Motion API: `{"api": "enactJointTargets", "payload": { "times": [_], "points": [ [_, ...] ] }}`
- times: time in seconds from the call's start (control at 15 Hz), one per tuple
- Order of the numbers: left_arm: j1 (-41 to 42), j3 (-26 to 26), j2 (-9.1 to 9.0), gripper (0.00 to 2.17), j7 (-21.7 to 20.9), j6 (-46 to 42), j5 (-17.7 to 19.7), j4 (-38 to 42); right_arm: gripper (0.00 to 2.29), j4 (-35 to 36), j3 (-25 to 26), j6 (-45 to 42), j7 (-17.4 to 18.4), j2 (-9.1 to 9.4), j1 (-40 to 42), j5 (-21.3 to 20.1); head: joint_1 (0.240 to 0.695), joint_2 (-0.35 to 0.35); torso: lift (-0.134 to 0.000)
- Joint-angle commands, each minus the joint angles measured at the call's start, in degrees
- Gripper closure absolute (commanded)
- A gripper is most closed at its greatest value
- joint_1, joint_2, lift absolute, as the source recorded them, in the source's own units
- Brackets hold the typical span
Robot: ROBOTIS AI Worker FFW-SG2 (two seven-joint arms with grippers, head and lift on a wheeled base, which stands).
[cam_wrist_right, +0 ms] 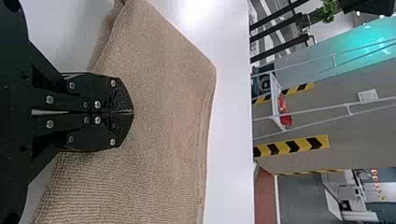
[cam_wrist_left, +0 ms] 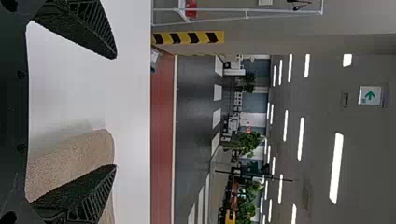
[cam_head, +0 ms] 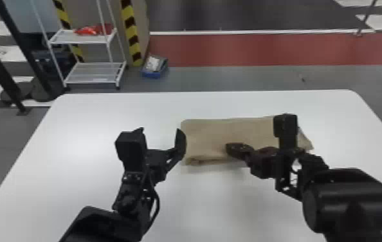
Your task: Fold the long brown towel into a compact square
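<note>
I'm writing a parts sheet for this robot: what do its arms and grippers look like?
The left arm and right arm are black, each with a boxy wrist block; the right has a rounded cover. A black cable loops along the left. The left gripper has tapering, ribbed black fingers; the right gripper is black with silvery screws.

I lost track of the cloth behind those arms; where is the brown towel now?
In the head view, the brown towel lies right of centre on the white table, partly behind the right gripper.

The towel lies on the table, before the shelf rack.
</note>
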State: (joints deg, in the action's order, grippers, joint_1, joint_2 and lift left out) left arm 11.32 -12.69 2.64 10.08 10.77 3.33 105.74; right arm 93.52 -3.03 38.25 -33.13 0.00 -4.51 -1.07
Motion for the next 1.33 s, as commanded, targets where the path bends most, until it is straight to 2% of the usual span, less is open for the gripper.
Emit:
{"api": "enactJointTargets", "payload": {
  "times": [0.0, 0.07, 0.13, 0.2, 0.27, 0.33, 0.4, 0.47, 0.53, 0.6, 0.67, 0.73, 0.8, 1.0, 1.27],
  "points": [
    [0.20, 0.39, 0.00, 0.04, 0.03, -0.26, 0.19, -0.19, 2.01, 6.50, 2.42, -0.68, 0.08, 0.05, 2.67, 2.03, 0.695, 0.056, -0.123],
    [0.20, 0.39, 0.00, 0.04, 0.03, -0.79, 0.19, -0.54, 1.71, 8.61, 4.96, -1.20, -0.36, 0.05, 3.19, 3.26, 0.695, 0.057, -0.123],
    [0.11, 0.04, -0.09, 0.04, 0.03, -1.49, 0.10, -0.89, 1.19, 9.31, 7.86, -2.08, -0.89, 0.05, 3.19, 4.41, 0.695, 0.055, -0.123],
    [-0.42, -0.84, -0.18, 0.05, -0.33, -1.67, 0.19, -1.50, 0.33, 9.31, 11.73, -3.49, -1.59, 0.05, 2.58, 4.32, 0.695, 0.034, -0.123],
    [-1.12, -1.81, -0.18, 0.08, -0.41, -2.20, 0.19, -2.29, 0.00, 8.87, 15.25, -3.49, -2.47, 0.05, 1.35, 4.32, 0.695, 0.017, -0.123],
    [-2.26, -2.69, -0.35, 0.12, -0.94, -2.37, 0.54, -3.70, 0.00, 7.38, 19.11, -2.96, -3.17, 0.05, 0.12, 4.32, 0.695, -0.007, -0.123],
    [-3.84, -4.09, -0.44, 0.29, -1.29, -2.37, 1.06, -5.46, 0.01, 5.09, 21.66, -2.26, -3.26, -2.20, -0.94, 5.99, 0.695, -0.041, -0.123],
    [-5.16, -5.32, -0.53, 0.56, -2.52, -2.37, 1.06, -6.87, 0.06, 2.63, 23.60, -0.68, -3.35, -4.40, -2.17, 7.04, 0.695, -0.079, -0.123],
    [-7.01, -6.64, -0.79, 1.17, -2.70, -2.20, 2.47, -8.80, 0.07, -0.09, 25.88, 0.73, -3.96, -6.07, -3.66, 7.31, 0.695, -0.159, -0.123],
    [-9.29, -7.78, -0.97, 1.87, -2.35, -1.49, 4.40, -11.08, 0.06, -2.56, 27.55, 2.14, -4.67, -7.12, -5.42, 7.22, 0.695, -0.199, -0.123],
    [-10.96, -8.14, -1.32, 2.13, -2.96, -1.32, 4.93, -13.11, 0.06, -4.40, 27.99, 4.07, -4.75, -8.53, -6.56, 7.48, 0.695, -0.234, -0.123],
    [-12.19, -9.10, -1.49, 2.14, -3.49, -1.32, 4.93, -14.86, 0.06, -6.16, 27.90, 6.36, -5.72, -10.20, -7.62, 8.19, 0.695, -0.258, -0.123],
    [-13.16, -9.54, -1.67, 2.14, -4.19, -1.32, 4.84, -16.53, 0.08, -7.13, 27.82, 8.29, -6.07, -11.08, -8.41, 8.19, 0.695, -0.281, -0.123],
    [-16.24, -10.16, -2.37, 2.14, -6.04, -0.62, 5.02, -21.28, 0.12, -11.70, 27.29, 8.64, -6.16, -11.61, -11.04, 7.84, 0.695, -0.325, -0.123],
    [-16.68, -9.19, -2.29, 2.14, -7.27, 2.37, 5.11, -23.30, 0.15, -20.05, 24.12, 6.18, -5.72, -11.43, -16.58, 6.08, 0.695, -0.326, -0.123]
  ]
}}
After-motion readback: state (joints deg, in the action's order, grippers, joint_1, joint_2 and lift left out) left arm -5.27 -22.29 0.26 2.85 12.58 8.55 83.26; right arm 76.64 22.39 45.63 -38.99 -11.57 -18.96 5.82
